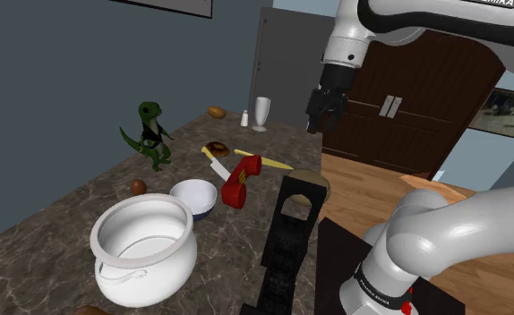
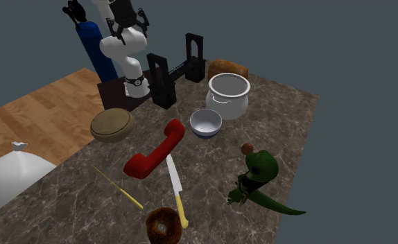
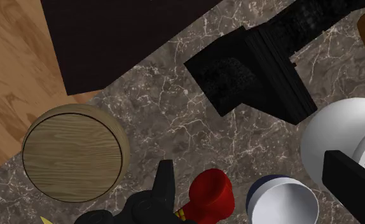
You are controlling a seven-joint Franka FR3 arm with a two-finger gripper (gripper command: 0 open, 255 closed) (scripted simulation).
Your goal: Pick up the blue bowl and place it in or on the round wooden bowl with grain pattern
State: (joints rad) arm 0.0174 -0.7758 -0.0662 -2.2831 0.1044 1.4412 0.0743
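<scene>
Judging by the layout, barely begun: nothing lifted yet. Left to do: grasp the blue bowl (image 2: 206, 123), sitting on the table (image 2: 281, 138) between white pot (image 2: 227, 93) and red phone (image 2: 156, 149), then carry across to the wooden bowl (image 2: 112, 125) at the table's edge. Hovering high above with gripper (image 1: 321, 121) spread wide, holding and touching nothing.

On the marbled counter (image 3: 175, 121), the round wooden bowl (image 3: 73, 156) sits beside a red handset (image 3: 212, 194), the blue-rimmed bowl (image 3: 282, 200) near a white pot (image 3: 340, 130), black fingers (image 3: 351, 188) apart.
</scene>
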